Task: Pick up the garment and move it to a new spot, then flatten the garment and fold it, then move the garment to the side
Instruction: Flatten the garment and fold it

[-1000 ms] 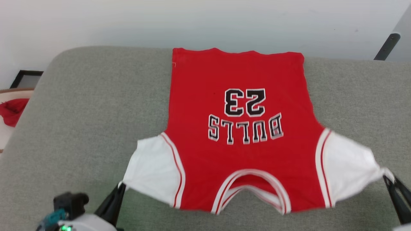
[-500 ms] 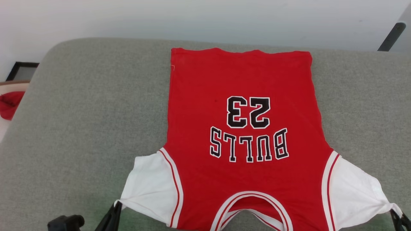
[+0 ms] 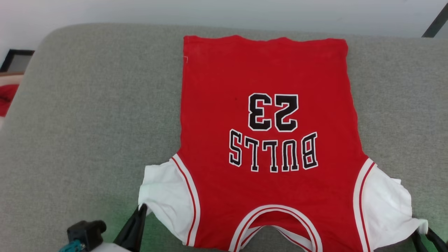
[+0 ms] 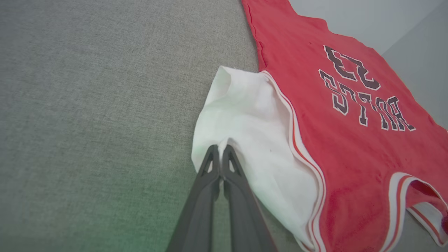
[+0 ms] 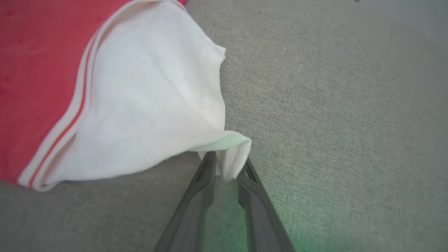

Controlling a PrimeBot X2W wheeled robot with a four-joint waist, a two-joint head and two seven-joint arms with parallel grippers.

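The garment [image 3: 266, 70], a red jersey with white sleeves and black "BULLS 23" lettering, lies spread on the grey cushion, collar toward me. My left gripper [image 3: 141, 209] is at the lower left, shut on the corner of the left white sleeve. The left wrist view shows its fingertips [image 4: 220, 148] pressed together on the white sleeve of the garment [image 4: 315, 105]. My right gripper [image 3: 423, 233] is at the lower right corner. In the right wrist view its fingers [image 5: 228, 159] stand apart, with the slack tip of the garment's [image 5: 147, 87] white sleeve hanging loosely between them.
The grey cushion [image 3: 87, 122] stretches wide to the left of the jersey and ends at a rounded far edge by the white wall. A smaller red cloth [image 3: 5, 99] and a dark frame [image 3: 17, 59] sit beyond the left edge. A dark bar [image 3: 435, 22] leans at top right.
The right gripper's fingers have parted and the right sleeve has gone slack. The left grip is unchanged. The head camera has shifted, so the whole picture sits differently.
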